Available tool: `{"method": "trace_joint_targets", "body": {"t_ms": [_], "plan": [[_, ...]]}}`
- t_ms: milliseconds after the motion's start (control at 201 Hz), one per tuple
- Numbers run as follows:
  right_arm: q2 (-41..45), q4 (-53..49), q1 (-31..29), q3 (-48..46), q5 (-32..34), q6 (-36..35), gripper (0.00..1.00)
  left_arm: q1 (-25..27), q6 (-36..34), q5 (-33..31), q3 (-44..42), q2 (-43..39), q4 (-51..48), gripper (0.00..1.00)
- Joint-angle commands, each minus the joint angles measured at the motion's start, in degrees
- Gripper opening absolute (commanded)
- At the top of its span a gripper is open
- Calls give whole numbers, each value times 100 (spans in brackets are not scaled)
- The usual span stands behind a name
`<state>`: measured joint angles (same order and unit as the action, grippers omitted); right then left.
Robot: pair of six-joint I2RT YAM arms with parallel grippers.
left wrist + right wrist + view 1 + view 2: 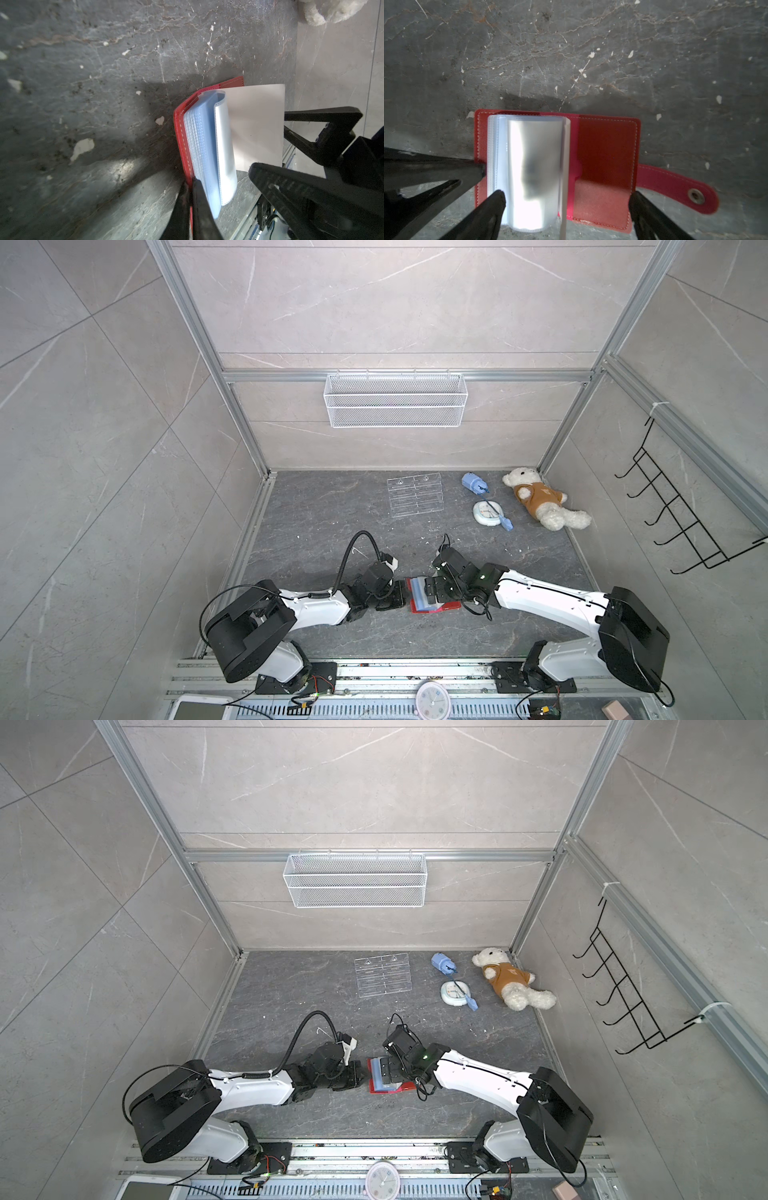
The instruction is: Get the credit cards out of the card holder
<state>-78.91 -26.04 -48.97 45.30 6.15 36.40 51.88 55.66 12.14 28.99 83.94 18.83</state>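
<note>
The card holder (449,606) (405,1086) lies open on the dark stone surface (374,635), near its front edge and about midway between its side edges. Its red covers are spread flat, and the snap tab (675,187) reaches out past the right-hand cover onto the surface.

The left pincer (401,593) (190,182) is clenched on the outer edge of the left cover, its two fingers (199,199) pressed together with the red edge between them. The right pincer (428,592) (566,195) is released, jaws wide apart, low over the open holder. One finger is at the stack of pale blue sleeves (533,155) (203,145) and the other is at the edge of the right cover.

One pale sleeve page (255,124) stands nearly upright above the spine. A dark blur shows through the frosted top sleeve; whether it is one of the credit cards cannot be told.

A clear acrylic stand (415,495) and a teddy bear (536,497) lie well apart, by the surface's far edge.
</note>
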Motion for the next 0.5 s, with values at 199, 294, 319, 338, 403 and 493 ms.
{"method": "trace_joint_targets", "body": {"t_ms": [199, 294, 319, 338, 403, 493], "plan": [[451, -355, -26, 74, -116, -19, 96, 24, -13, 15, -52, -35, 367, 0], [295, -412, -123, 160, -50, 1, 96, 24, 1, 47, -87, -53, 481, 0], [215, -454, -162, 200, 6, 11, 96, 24, 6, 51, -87, -52, 490, 0], [152, -486, -188, 240, 50, 7, 96, 29, 6, 47, -94, -61, 505, 0], [-79, -557, -271, 355, 171, 8, 96, 25, 6, 57, -104, -79, 536, 0], [-331, -536, -362, 477, 237, 16, 96, 24, 3, 65, -121, -115, 563, 0]]}}
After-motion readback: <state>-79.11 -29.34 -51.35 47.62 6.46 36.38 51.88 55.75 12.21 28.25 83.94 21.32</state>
